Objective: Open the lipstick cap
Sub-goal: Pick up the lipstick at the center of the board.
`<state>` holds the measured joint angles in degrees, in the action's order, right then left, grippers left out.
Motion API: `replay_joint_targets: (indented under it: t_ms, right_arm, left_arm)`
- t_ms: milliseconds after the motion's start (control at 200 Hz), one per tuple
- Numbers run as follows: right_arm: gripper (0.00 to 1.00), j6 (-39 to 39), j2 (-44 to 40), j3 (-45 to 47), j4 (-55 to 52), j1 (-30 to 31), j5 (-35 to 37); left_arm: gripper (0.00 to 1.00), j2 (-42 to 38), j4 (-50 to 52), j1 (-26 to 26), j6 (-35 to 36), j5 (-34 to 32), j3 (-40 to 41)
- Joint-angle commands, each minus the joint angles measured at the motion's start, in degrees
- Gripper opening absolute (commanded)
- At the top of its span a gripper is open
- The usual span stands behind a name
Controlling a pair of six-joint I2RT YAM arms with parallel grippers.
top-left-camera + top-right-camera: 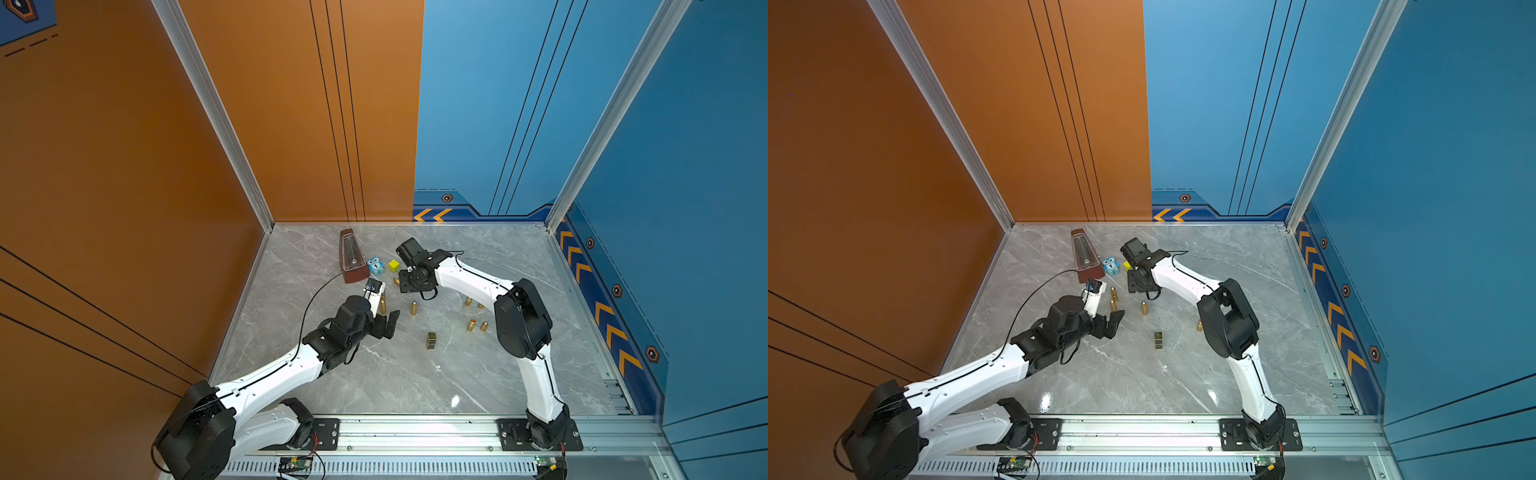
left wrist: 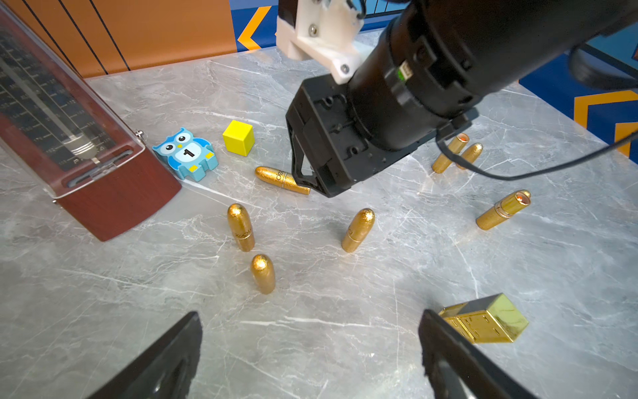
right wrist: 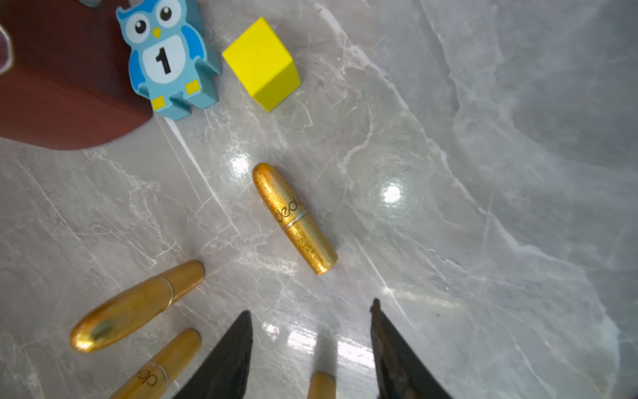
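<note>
A capped gold glitter lipstick lies on its side on the grey marble table, and also shows in the left wrist view. My right gripper hangs just above it, open, with nothing held. One of its fingers comes down beside the tube's flat end. The tip of another gold lipstick shows between the right fingers, touching neither. My left gripper is wide open over bare table, nearer the front. Three capped lipsticks stand upright ahead of it.
A dark red metronome, a blue owl block and a yellow cube sit at the back left. A square gold case lies by the left gripper. Uncapped lipsticks and a loose cap stand at the right.
</note>
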<state>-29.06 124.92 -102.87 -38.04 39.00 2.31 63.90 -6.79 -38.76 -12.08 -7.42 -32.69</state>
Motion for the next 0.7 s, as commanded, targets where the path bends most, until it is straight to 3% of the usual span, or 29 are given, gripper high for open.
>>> replay_joint_targets:
  t_ms: [0,150,696]
  right_arm:
    - [0.56,4.4,2.7,-2.8,-1.5,-1.1,-2.2]
    - [0.52,6.8,6.3,-6.4,-2.8,-1.9,-4.1]
    - [0.44,10.5,13.1,-13.1,-4.4,-2.0,-0.3]
  left_arm:
    - [0.99,-1.8,0.5,1.2,-1.1,1.0,0.0]
    - [0.99,-1.9,0.5,2.8,-1.9,1.9,0.0]
    - [0.99,-1.5,0.5,5.0,-3.2,3.0,0.0]
